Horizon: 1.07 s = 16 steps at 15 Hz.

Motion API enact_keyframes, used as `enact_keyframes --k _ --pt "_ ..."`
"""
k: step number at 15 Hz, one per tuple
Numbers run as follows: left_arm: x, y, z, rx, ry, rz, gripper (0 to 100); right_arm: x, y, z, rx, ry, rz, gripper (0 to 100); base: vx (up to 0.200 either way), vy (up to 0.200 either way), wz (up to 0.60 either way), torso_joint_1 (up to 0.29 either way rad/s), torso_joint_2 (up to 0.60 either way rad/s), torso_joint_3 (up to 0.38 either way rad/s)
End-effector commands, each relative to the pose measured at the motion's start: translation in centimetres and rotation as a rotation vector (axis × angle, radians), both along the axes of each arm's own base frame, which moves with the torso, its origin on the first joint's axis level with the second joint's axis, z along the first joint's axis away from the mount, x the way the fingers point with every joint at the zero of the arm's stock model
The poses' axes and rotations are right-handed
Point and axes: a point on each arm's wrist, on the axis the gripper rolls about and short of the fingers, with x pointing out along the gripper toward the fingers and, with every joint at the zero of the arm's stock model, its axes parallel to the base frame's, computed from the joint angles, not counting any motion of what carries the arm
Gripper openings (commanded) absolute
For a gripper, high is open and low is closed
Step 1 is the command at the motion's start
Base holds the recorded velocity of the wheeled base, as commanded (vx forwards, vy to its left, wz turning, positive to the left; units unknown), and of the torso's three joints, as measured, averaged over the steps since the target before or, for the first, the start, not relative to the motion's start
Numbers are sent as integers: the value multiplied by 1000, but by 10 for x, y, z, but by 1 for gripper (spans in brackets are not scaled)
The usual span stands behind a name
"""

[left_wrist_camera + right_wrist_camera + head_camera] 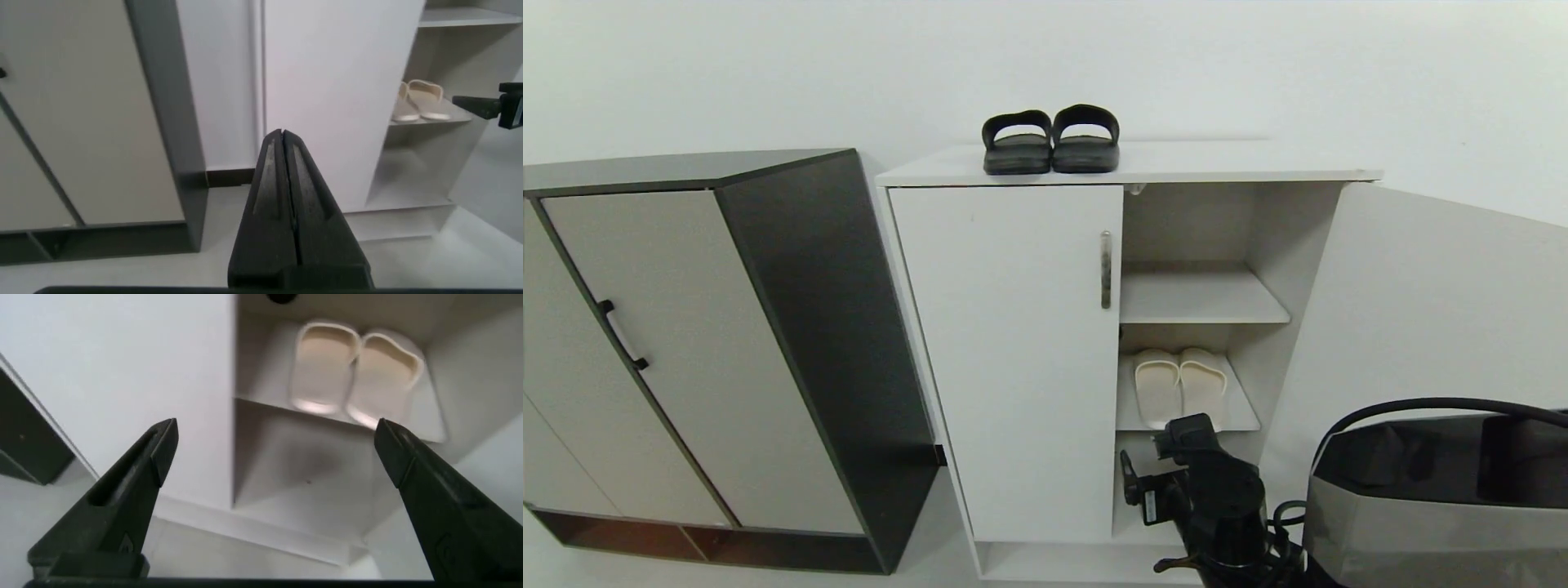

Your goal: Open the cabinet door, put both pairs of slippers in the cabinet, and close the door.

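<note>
A pair of black slippers stands on top of the white cabinet. The cabinet's right door is swung open; its left door is closed. A pair of cream slippers lies side by side on the middle shelf. My right gripper is low in front of the open compartment, below the cream slippers, open and holding nothing. My left gripper is shut and holds nothing, facing the closed white door from some distance.
A dark cabinet with light doors stands close to the left of the white one. The upper shelf and bottom compartment are bare. The closed door has a metal handle.
</note>
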Motion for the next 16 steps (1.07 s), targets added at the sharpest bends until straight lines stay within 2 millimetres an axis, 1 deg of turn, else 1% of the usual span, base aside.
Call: enact_keyframes --k 1,6,11,13,15,16 --pt "0 0 0 0 1 0 0 0 0 -2 -11 2 2 100 0 200 0 7 2 2" --pt "0 0 0 0 1 0 0 1 0 0 -9 -12 -1 100 0 200 0 1 3 2" --pt "0 0 0 -1 1 0 0 3 1 2 1 -21 -4 100 0 0 0 0 0 0" --pt "0 0 0 -1 1 2 0 5 -2 3 10 -35 -12 100 0 0 0 0 0 0" --pt "0 0 0 0 1 2 0 1 -8 3 -49 10 29 100 0 0 0 0 0 0" --pt "0 0 0 0 1 0 0 1 -7 2 -41 11 34 100 0 0 0 0 0 0"
